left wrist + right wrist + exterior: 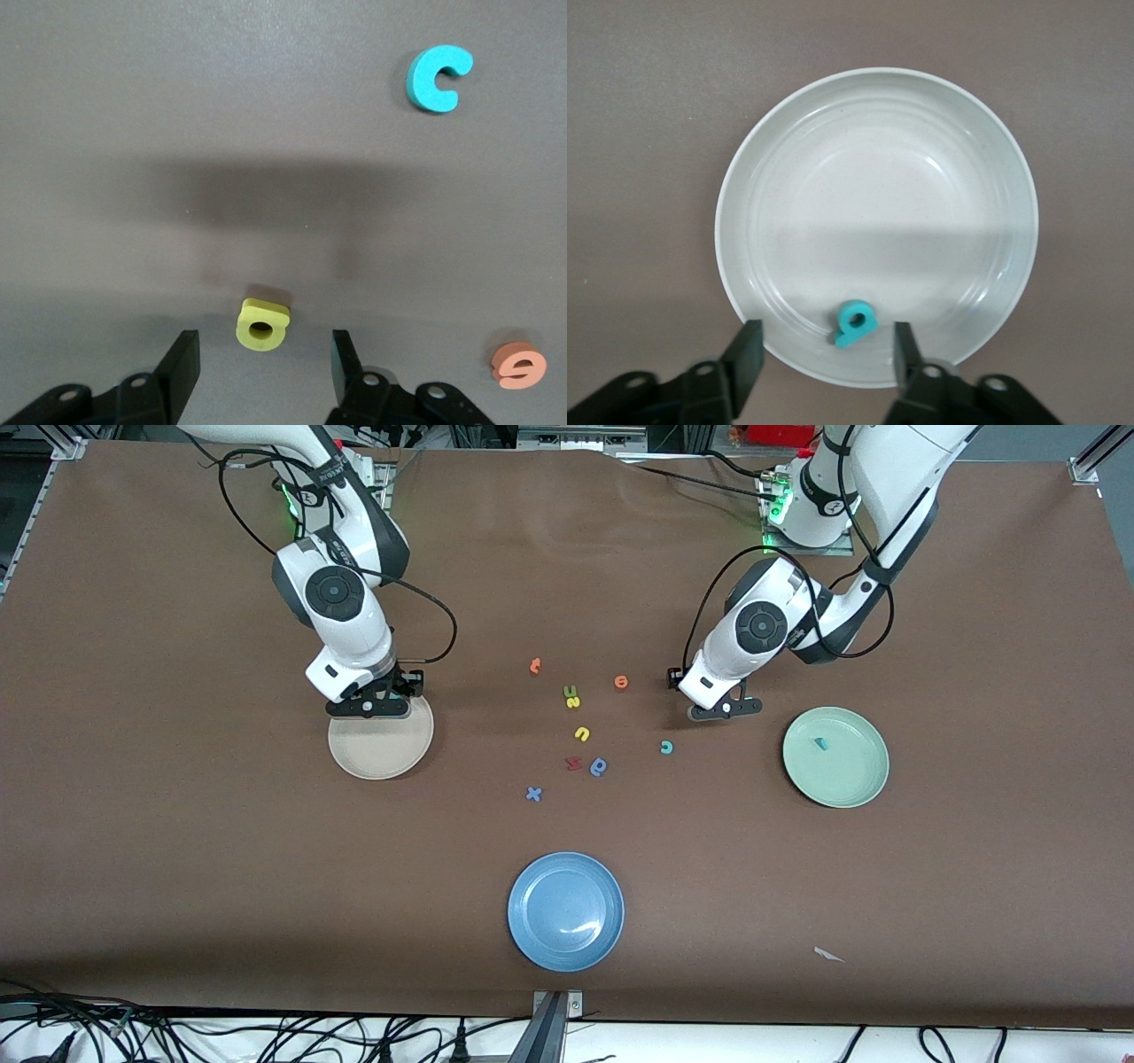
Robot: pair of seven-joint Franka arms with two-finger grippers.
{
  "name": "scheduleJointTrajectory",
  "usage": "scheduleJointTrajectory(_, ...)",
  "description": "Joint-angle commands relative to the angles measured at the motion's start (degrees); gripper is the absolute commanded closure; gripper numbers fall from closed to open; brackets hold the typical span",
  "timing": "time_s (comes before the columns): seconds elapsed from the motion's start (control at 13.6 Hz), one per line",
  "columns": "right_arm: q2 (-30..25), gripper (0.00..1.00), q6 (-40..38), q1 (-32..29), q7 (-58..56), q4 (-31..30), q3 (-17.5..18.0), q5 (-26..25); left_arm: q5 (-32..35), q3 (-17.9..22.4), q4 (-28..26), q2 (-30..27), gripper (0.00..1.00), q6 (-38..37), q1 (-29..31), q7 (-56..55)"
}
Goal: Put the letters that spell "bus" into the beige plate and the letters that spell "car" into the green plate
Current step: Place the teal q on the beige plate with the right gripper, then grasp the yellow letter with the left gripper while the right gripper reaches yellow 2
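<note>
The yellow "a" was seen on the table between the spread fingers of the left gripper, ungripped. The right gripper stood open over the beige plate, the teal "b" lying free between its fingers. A slightly off-centre closing might have flicked the small "a" away.

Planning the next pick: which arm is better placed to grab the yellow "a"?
Left. The left gripper hangs open right over the yellow "a", straddling it; the right gripper is over the beige plate.

Foam letters are the only readable signs.
A teal "c" lies well apart from the left hand; a teal "b" lies in the beige plate between the right hand's fingers.
</note>
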Motion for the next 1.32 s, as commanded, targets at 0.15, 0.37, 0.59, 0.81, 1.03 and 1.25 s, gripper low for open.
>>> scheduleJointTrajectory(0.15, -0.8, 0.01, 4.4, -0.4, 2.0, -0.8, 3.2, 6.4, 6.2, 0.1, -1.1, 0.8, 0.31, 1.1, -0.1, -5.4)
scheduleJointTrajectory(0.37, 2.9, 0.01, 8.0, 4.0, 12.5, 1.9, 4.7, 7.6, 6.4, 0.1, -0.8, 1.0, 0.31, 1.2, -0.1, -5.5)
scheduleJointTrajectory(0.59, 8.3, 0.01, 8.9, 9.7, 20.9, 7.0, 4.7, 6.9, 6.4, 0.1, -0.3, 2.0, 0.34, 2.2, -0.2, -6.8)
scheduleJointTrajectory(0.81, 11.7, 0.01, 8.7, 16.4, 25.9, 10.9, 4.0, 6.3, 6.4, 0.1, -0.4, 2.2, 0.49, 2.3, -0.1, -6.8)
scheduleJointTrajectory(1.03, 16.7, 0.01, 8.4, 19.9, 35.8, 16.2, 2.9, -1.2, 6.4, 0.1, -0.4, 2.3, 0.66, 2.3, -0.2, -7.5)
scheduleJointTrajectory(1.25, 22.5, 0.01, 5.4, 23.1, 44.2, 23.0, 1.7, -7.9, 6.4, 0.1, -0.4, 2.3, 0.72, 2.2, -0.3, -7.5)
